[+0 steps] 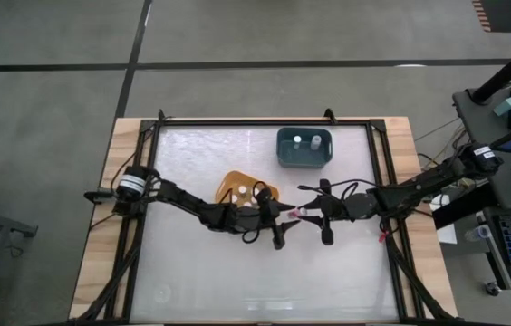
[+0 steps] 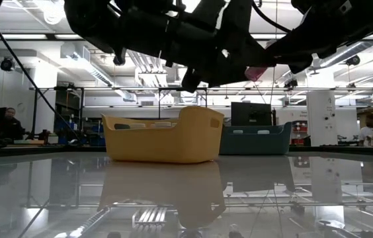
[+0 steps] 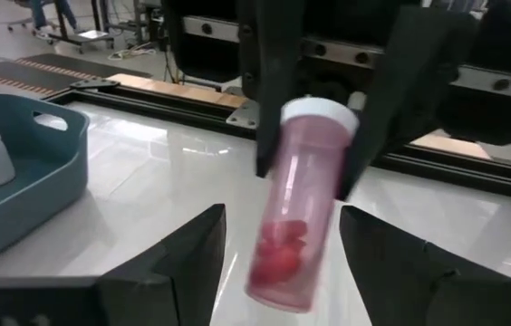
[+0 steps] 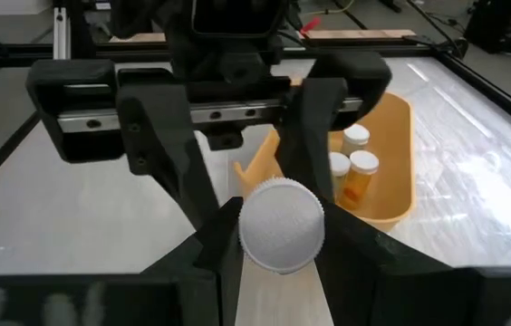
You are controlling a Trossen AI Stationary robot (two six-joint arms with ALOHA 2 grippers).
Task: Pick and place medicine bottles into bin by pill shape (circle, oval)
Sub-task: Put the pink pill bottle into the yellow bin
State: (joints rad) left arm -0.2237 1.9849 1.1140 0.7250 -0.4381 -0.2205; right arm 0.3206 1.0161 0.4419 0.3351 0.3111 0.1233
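R gripper [image 4: 274, 237] is clamped on a pink bottle [image 3: 294, 208] near its white cap [image 4: 281, 225]; bottle is held off the table, roughly level in the high view, its far end reaching between the L fingers [image 3: 178, 258]. L gripper [image 3: 278, 263] is seen spread wide, fingers either side of the bottle w/ gaps showing, not gripping. Red pills are seen inside. Just beyond the L gripper, behind it, sits the orange tub [image 1: 246, 193], w/ white-capped bottles [image 4: 353, 165] inside. Further off, back of the R gripper, the teal tub [image 1: 303, 148] is set, two white bottles [image 1: 306, 141] in it. Both tubs rest on the table [image 1: 265, 263], close together.
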